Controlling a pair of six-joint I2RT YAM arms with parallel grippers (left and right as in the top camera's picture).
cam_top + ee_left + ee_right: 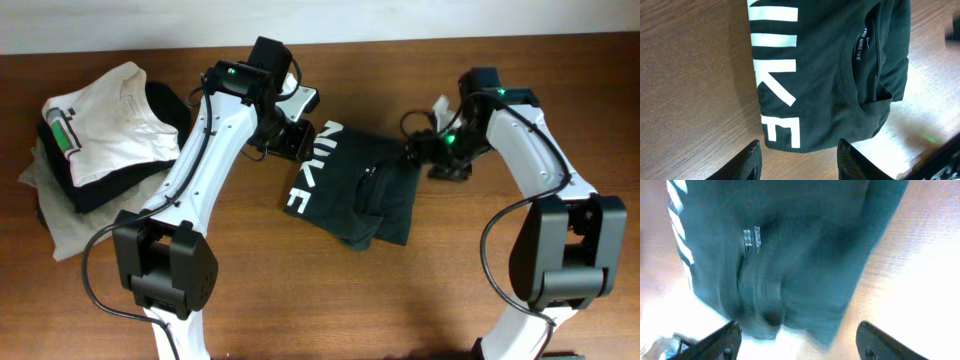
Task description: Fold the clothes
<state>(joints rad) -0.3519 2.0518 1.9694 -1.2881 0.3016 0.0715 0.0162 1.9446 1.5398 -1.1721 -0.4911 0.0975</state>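
Observation:
The dark greenish-black T-shirt (pixel 355 188) lies folded in the middle of the table, white lettering up along its left edge. In the left wrist view the T-shirt (pixel 825 75) shows its lettering and collar. My left gripper (pixel 799 162) is open and empty, just off the shirt's near edge; in the overhead view the left gripper (pixel 292 140) is at the shirt's upper left corner. My right gripper (pixel 797 345) is open and empty, just off the blurred T-shirt (pixel 790 250); in the overhead view the right gripper (pixel 418 150) is at the shirt's upper right corner.
A pile of folded garments stands at the far left: a white shirt with a green label (pixel 110 120) on top of a dark piece, over a beige garment (pixel 60 215). Bare wooden table (pixel 400 300) lies in front of the shirt.

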